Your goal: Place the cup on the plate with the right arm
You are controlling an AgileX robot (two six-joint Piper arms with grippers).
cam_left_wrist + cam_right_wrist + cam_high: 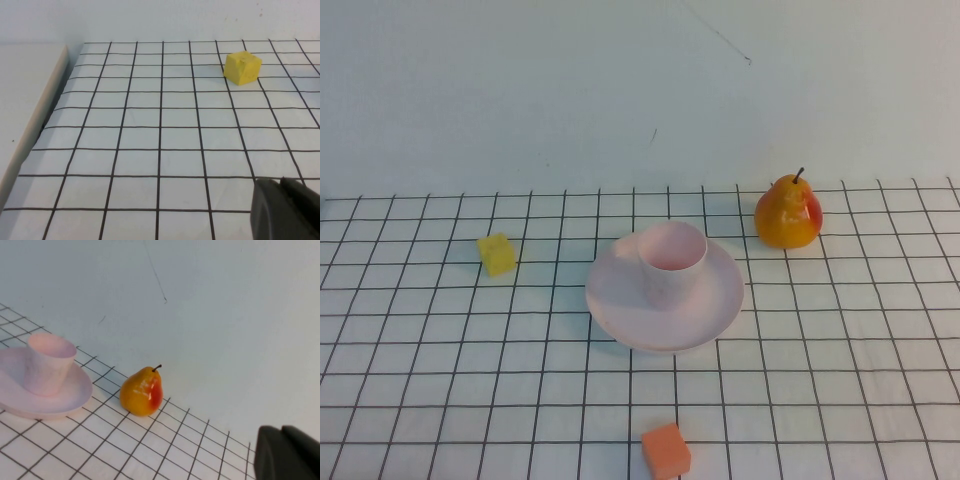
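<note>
The pale pink cup [672, 262] stands upright on the round pale pink plate [620, 300] in the middle of the grid cloth. Both also show in the right wrist view, cup [47, 363] on plate [75, 390]. No arm shows in the high view. My right gripper [281, 432] shows only as dark fingers pressed together, empty, well away from the cup and beyond the pear. My left gripper [280, 184] shows the same way, fingers together and empty, above the cloth some squares from the yellow cube.
A yellow-red pear [787, 213] stands right of the plate, also in the right wrist view [142, 391]. A yellow cube [497, 254] lies to its left, also in the left wrist view [242, 67]. An orange cube [666, 451] lies near the front edge. A pale wall runs behind.
</note>
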